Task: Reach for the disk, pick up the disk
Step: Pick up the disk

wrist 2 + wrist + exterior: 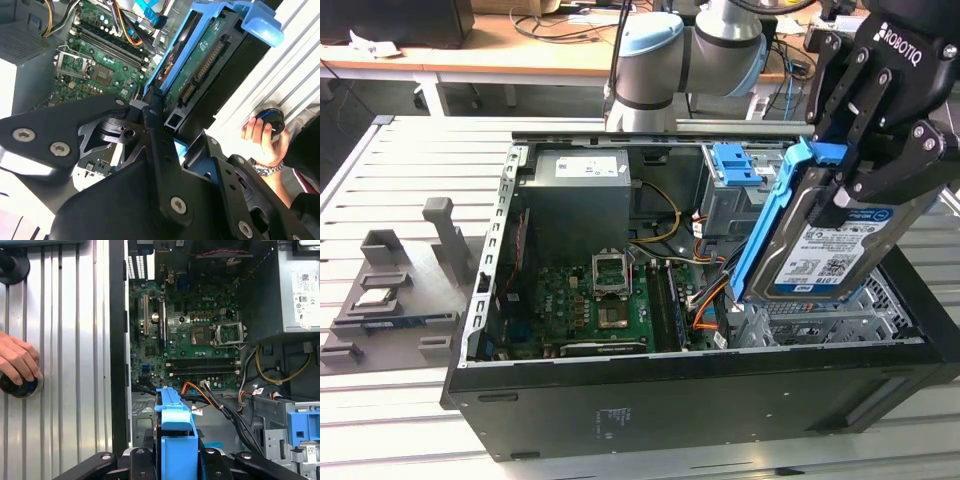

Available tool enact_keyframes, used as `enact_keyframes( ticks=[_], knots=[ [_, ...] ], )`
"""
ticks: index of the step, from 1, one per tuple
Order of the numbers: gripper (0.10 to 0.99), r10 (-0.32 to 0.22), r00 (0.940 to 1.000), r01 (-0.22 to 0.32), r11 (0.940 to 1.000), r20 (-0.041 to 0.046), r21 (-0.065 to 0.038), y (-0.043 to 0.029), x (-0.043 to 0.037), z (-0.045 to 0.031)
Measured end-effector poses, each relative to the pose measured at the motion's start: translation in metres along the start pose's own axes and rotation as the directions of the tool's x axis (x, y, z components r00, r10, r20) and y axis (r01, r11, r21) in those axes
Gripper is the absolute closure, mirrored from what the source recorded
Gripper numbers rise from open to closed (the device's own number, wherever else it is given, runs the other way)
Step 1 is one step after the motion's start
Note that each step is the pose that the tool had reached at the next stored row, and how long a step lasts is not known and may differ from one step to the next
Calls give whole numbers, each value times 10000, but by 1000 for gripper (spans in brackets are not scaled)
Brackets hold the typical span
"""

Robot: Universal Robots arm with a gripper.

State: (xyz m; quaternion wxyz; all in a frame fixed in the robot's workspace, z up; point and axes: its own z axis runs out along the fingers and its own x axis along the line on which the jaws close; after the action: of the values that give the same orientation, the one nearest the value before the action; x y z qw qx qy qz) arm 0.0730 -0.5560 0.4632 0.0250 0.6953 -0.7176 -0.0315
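Going across the exterior view from its left: a grey holder [395, 290] sits on the slatted table [380, 170] with a small silver chip [375, 297] on it, well apart from my work. Next comes the open computer case [700, 400], its green circuit board [590, 300] lying flat inside and orange cables [705, 305] running just beside the drive cage [820, 320].

At that view's right I am holding the disk [825, 250], tilted, above the cage and clear of it. I judge the main risk to be a slip: my fingers pinch only its upper end, so the heavy lower part could swing, pivot out of my grip and drop onto the cage or cables.

My gripper [865, 150] is clenched on the disk's blue frame. In the second wrist view a person's hand [262, 140] rests on a round button [270, 120] on the table.
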Motion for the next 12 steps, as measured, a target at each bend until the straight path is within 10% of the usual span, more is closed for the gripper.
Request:
enact_keyframes(
  ticks=[12],
  knots=[
    [718,24,9995,-25,10000,-314,-19,-352,-181,96]
  ],
)
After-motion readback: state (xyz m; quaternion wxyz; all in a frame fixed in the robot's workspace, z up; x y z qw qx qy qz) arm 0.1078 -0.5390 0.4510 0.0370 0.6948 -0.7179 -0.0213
